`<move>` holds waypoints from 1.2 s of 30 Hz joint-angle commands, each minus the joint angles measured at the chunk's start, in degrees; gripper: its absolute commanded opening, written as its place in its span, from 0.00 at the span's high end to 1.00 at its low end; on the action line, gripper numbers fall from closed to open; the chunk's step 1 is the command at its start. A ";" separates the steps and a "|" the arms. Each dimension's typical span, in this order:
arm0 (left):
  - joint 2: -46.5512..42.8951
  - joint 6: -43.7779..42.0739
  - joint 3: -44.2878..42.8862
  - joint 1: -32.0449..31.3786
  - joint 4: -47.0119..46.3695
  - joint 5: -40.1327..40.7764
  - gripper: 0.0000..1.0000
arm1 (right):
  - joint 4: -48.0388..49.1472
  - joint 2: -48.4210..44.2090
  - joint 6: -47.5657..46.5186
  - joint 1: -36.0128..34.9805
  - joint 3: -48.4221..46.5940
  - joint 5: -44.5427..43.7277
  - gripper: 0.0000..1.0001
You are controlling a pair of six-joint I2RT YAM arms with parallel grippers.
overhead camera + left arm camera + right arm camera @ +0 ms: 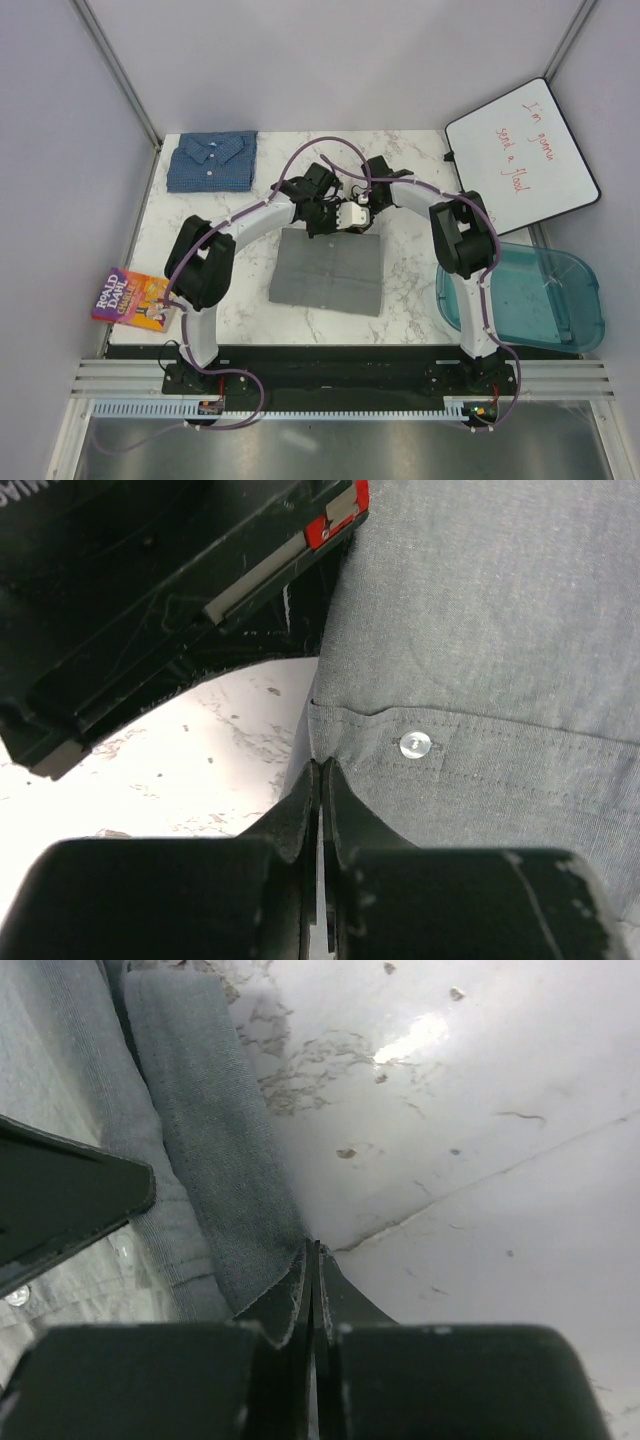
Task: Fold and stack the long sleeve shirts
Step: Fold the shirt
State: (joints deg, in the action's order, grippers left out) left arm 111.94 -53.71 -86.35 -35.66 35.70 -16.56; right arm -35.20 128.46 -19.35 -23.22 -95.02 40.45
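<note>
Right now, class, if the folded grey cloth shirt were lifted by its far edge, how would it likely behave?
Probably floppy: the folded mid-grey cloth shirt lies flat and thin, so unheld parts should sag. Likely light, being thin woven fabric. It may unfold, since the left claw and right claw pinch only its far edge.

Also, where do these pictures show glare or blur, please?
Right wrist view: bright glare on the table; the right end effector is soft towards the bottom edge. Left wrist view: grey shirt weave and button are sharp. Top view: even light, faint shadows.
</note>
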 commanded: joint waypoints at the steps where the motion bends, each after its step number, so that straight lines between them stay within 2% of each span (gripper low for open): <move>1: 0.21 -2.01 0.12 1.29 -4.85 3.46 0.98 | -1.45 0.91 -1.22 0.90 -3.32 -3.00 0.96; 3: -0.49 -1.57 0.30 1.90 -4.77 3.64 0.96 | -1.62 0.74 -0.42 1.60 -4.90 -5.20 0.91; 4: -1.80 -1.40 0.47 2.26 -4.77 3.64 0.89 | -1.97 0.30 0.45 2.65 -6.82 -5.72 0.89; 5: -2.51 -1.48 0.65 2.70 -4.68 3.38 0.83 | -2.06 -0.14 0.89 3.35 -7.80 -6.60 0.81; 6: -3.21 -1.22 0.57 3.83 -4.76 3.37 0.70 | -2.24 -0.84 1.51 4.06 -8.85 -6.61 0.76; 7: -3.92 -0.61 0.13 4.80 -4.42 2.68 0.64 | -2.85 -1.28 2.82 5.54 -11.04 -6.35 0.70; 8: -5.31 1.05 -0.48 5.94 -3.46 1.63 0.55 | -3.29 -1.63 3.44 6.34 -12.10 -6.17 0.58; 9: -5.76 1.85 -2.23 8.39 -2.23 -1.17 0.31 | -3.73 -2.60 4.06 7.13 -12.99 -5.82 0.53; 10: -6.55 2.73 -2.77 9.54 -1.09 -2.24 0.26 | -4.69 -3.13 4.41 8.44 -14.21 -5.38 0.50; 13: -9.37 8.52 -3.74 14.38 2.08 -8.48 0.23 | -5.40 -6.20 7.04 10.56 -12.22 -2.05 0.48; 17: -10.69 21.42 -1.12 19.91 4.55 -14.81 0.23 | -5.06 -10.51 10.12 10.92 -4.66 3.05 0.46; 22: -6.58 30.94 1.35 27.04 5.17 -25.44 0.24 | -1.99 -11.39 12.67 10.92 2.98 3.41 0.43; 27: -2.26 36.30 1.18 27.75 4.03 -26.77 0.25 | -1.80 -10.08 11.62 10.92 5.63 3.85 0.43; 36: 3.36 40.26 1.71 27.66 1.04 -28.79 0.25 | -4.00 -10.69 7.49 10.66 9.41 4.29 0.43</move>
State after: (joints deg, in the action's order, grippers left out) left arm 113.56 -17.69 -84.44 -7.97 38.79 -41.65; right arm -38.39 118.24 -9.15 -12.51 -87.02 43.42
